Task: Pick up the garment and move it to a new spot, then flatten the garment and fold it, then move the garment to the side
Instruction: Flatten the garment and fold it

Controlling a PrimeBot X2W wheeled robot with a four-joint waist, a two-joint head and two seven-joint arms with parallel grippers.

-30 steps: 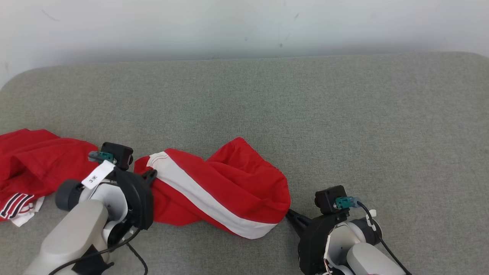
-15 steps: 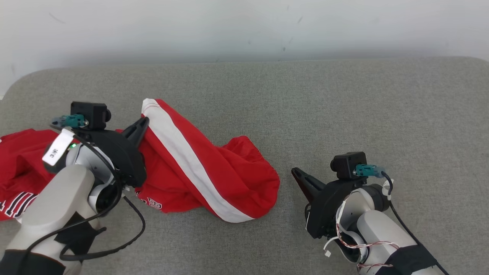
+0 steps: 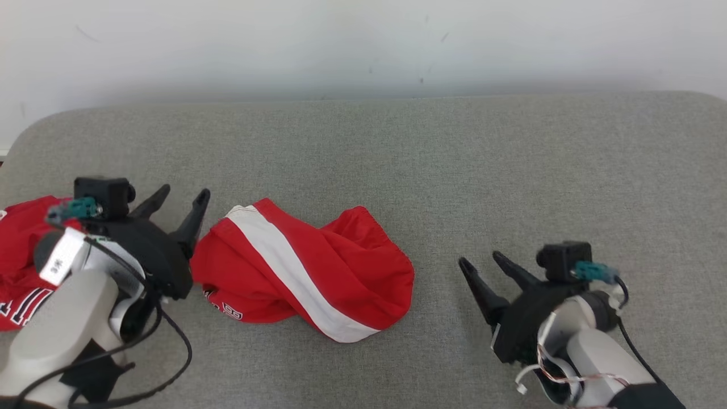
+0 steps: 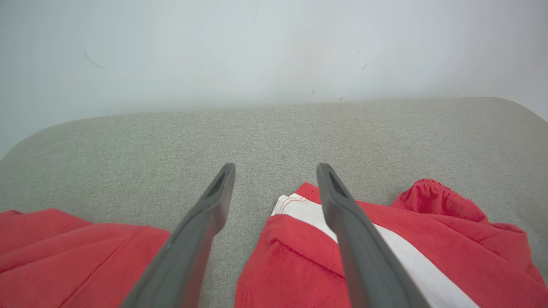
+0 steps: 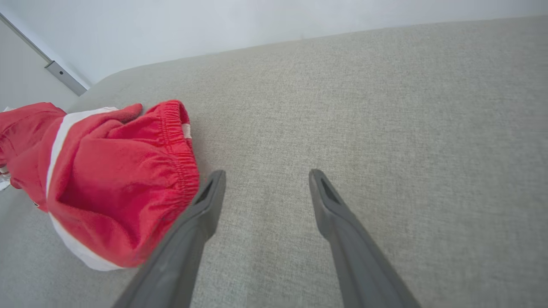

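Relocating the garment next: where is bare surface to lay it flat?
Free: grey cushion right of the garment, from the right gripper back to the wall, plus the strip behind it. Crowded: left edge, garment flanking the left gripper.

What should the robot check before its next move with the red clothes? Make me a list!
1. Left gripper open: ok.
2. Right gripper open: ok.
3. Nothing between either gripper's fingers: ok.
4. Garment lying flat: not ok, it is bunched and twisted.
5. Bare grey cushion for spreading it out: ok.
6. Red cloth beside the left arm belongs to the same garment: cannot tell.
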